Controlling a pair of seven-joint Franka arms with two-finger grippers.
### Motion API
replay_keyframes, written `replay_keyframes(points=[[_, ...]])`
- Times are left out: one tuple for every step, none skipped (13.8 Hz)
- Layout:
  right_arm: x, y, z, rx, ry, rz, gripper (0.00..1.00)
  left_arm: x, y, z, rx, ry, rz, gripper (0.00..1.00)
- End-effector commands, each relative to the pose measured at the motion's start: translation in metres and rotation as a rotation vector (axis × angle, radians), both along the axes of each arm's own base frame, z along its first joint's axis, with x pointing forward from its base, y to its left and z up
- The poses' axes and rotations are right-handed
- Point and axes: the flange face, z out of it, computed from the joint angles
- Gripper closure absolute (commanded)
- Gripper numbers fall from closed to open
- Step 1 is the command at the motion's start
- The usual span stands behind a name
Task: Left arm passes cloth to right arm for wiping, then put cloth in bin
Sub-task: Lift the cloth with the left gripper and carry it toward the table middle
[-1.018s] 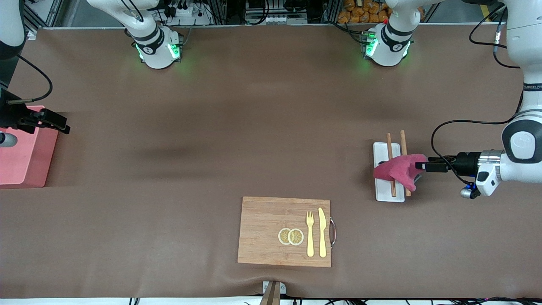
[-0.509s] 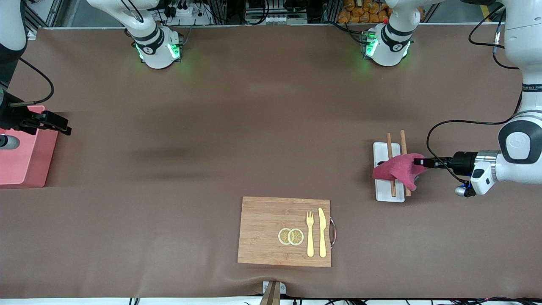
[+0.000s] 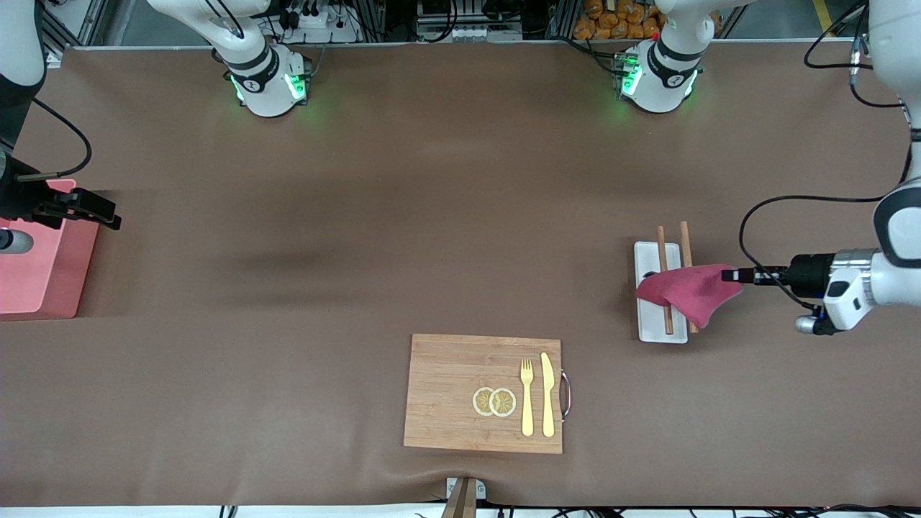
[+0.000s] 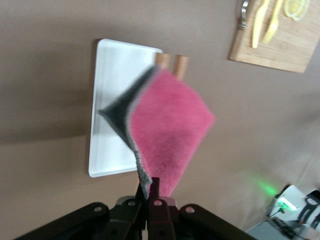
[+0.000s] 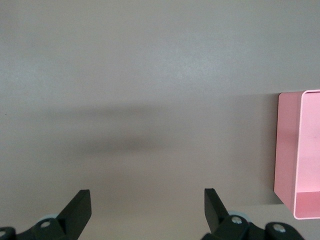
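Your left gripper has its jaws clamped on the cloth at right of frame; your right gripper, jaws apart, waits by the bin.

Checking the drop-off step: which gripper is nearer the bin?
Right. The right gripper hangs open beside the bin; the left gripper holds the cloth at the table's left-arm end.

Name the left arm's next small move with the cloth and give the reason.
Probably lower the cloth onto the white tray. The left gripper is shut on its corner and it hangs over the white tray, while the right gripper waits open by the bin.
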Motion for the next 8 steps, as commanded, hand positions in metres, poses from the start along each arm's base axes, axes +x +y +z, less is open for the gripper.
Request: replay_keyframes(points=[[0.005, -0.006, -0.008, -0.019, 0.017, -0.009, 0.0, -0.009, -0.062, 0.07, 0.081, -0.045, -0.051, 1.0], [0.006, -0.008, -0.011, -0.019, 0.022, -0.026, 0.0, -0.01, -0.087, 0.091, 0.083, -0.073, -0.079, 1.0], [0.006, -0.003, -0.01, -0.015, 0.021, -0.093, 0.0, -0.013, -0.119, 0.101, 0.068, -0.082, -0.124, 1.0], [0.005, 0.002, -0.011, -0.023, 0.04, -0.209, 0.0, -0.015, -0.148, 0.112, 0.062, -0.077, -0.141, 1.0], [0.0, 0.009, -0.013, -0.029, 0.084, -0.295, 0.0, -0.019, -0.185, 0.127, 0.059, -0.064, -0.14, 1.0], [-0.001, 0.02, -0.011, -0.035, 0.096, -0.329, 0.0, -0.027, -0.227, 0.136, 0.061, -0.038, -0.131, 1.0], [-0.001, 0.039, -0.01, -0.038, 0.097, -0.33, 0.0, -0.037, -0.265, 0.136, 0.069, 0.008, -0.114, 1.0], [0.0, 0.049, -0.009, -0.035, 0.098, -0.391, 0.0, -0.048, -0.306, 0.135, 0.079, 0.035, -0.107, 1.0]])
